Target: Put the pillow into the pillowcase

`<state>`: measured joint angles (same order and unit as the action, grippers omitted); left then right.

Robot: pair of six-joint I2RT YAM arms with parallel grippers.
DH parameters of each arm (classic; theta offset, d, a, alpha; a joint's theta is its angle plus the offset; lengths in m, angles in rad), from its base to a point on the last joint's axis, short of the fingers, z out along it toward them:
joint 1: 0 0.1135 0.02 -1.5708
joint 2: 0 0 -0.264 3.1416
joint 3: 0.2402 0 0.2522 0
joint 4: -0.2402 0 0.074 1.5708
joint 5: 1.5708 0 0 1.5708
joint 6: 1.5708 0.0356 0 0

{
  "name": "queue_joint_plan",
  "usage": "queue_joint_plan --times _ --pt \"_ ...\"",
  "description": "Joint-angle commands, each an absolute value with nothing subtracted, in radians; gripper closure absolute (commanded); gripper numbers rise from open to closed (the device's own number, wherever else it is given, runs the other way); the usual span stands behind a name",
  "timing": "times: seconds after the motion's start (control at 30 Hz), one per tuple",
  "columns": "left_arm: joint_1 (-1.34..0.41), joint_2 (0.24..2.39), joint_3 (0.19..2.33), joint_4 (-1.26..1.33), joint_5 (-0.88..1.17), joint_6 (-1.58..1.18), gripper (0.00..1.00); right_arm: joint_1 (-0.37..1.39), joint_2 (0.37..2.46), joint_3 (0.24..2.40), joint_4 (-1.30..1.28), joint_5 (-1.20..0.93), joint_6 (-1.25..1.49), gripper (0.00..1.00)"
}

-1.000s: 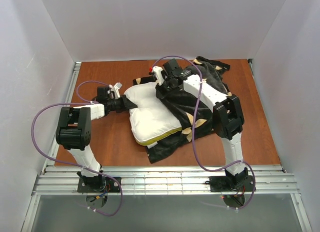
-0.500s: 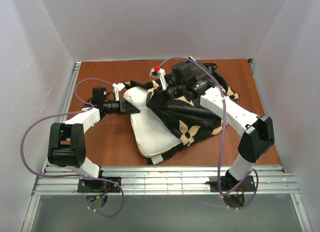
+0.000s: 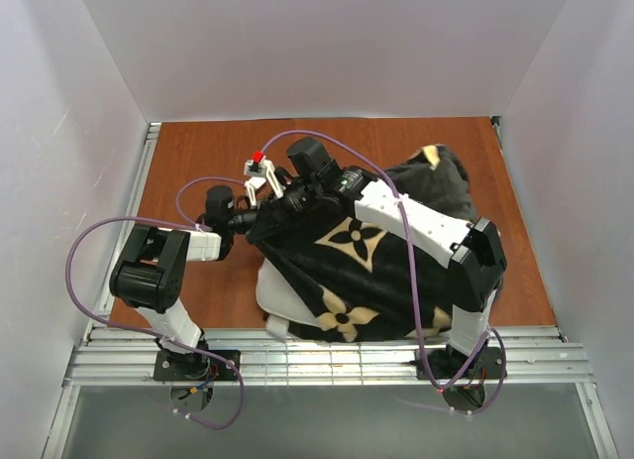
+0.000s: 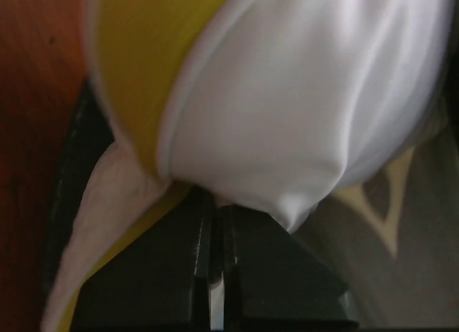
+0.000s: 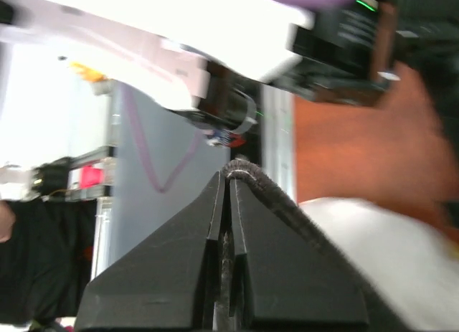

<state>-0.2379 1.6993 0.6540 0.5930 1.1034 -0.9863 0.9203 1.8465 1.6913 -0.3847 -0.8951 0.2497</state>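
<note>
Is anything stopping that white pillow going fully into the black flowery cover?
Nothing visible. The pillowcase covers most of the pillow; only its near-left edge shows. The left gripper pinches the pillow, the right gripper the pillowcase's edge.

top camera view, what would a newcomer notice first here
The black pillowcase with big tan flowers grabs the eye, draped over the middle of the table, with only a strip of white pillow peeking out at its near left edge. At its far left corner the left gripper is shut on the pillow and the right gripper on the pillowcase's edge.
</note>
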Motion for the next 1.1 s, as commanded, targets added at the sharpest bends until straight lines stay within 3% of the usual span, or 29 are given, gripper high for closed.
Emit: queue_joint_plan --times 0.0,0.13,0.2,0.3,0.33,0.43,0.57,0.67,0.7,0.8,0.9,1.07 --pt "-0.186 1.599 0.64 1.063 1.034 -1.391 1.0 0.983 1.747 1.804 -0.201 -1.045 0.313 0.99" --pt "-0.143 1.56 0.537 1.104 1.023 -1.425 1.0 0.919 1.718 1.706 -0.248 -0.931 0.128 0.99" --pt "-0.115 1.53 0.496 1.007 1.011 -1.343 1.0 0.859 1.758 1.64 -0.267 -0.863 0.059 0.99" --pt "-0.112 1.517 0.573 0.362 0.898 -0.883 1.0 0.796 1.811 1.568 -0.279 -0.755 0.011 0.99" --pt "-0.103 1.529 0.552 0.304 0.9 -0.835 1.0 0.746 1.862 1.577 -0.314 -0.753 0.015 0.99" --pt "-0.064 1.568 0.486 0.414 0.985 -0.917 1.0 0.658 1.943 1.664 -0.353 -0.75 0.025 0.99" --pt "-0.081 1.568 0.561 0.351 0.973 -0.87 1.0 0.64 2.015 1.836 -0.449 -0.704 -0.05 0.99" --pt "-0.081 1.556 0.616 0.275 0.988 -0.789 1.0 0.638 2.068 1.963 -0.601 -0.628 -0.124 0.64" --pt "-0.081 1.549 0.633 0.247 0.986 -0.729 1.0 0.632 2.075 1.986 -0.624 -0.599 -0.132 0.37" --pt "-0.083 1.549 0.745 -0.067 0.959 -0.436 0.99 0.568 2.077 2.013 -0.62 -0.465 -0.136 0.16" --pt "-0.083 1.529 0.773 -0.235 0.905 -0.292 0.93 0.539 2.123 2.061 -0.612 -0.344 -0.15 0.13" --pt "-0.083 1.528 0.782 -0.245 0.865 -0.219 0.83 0.509 2.29 2.08 -0.637 -0.392 -0.157 0.13"
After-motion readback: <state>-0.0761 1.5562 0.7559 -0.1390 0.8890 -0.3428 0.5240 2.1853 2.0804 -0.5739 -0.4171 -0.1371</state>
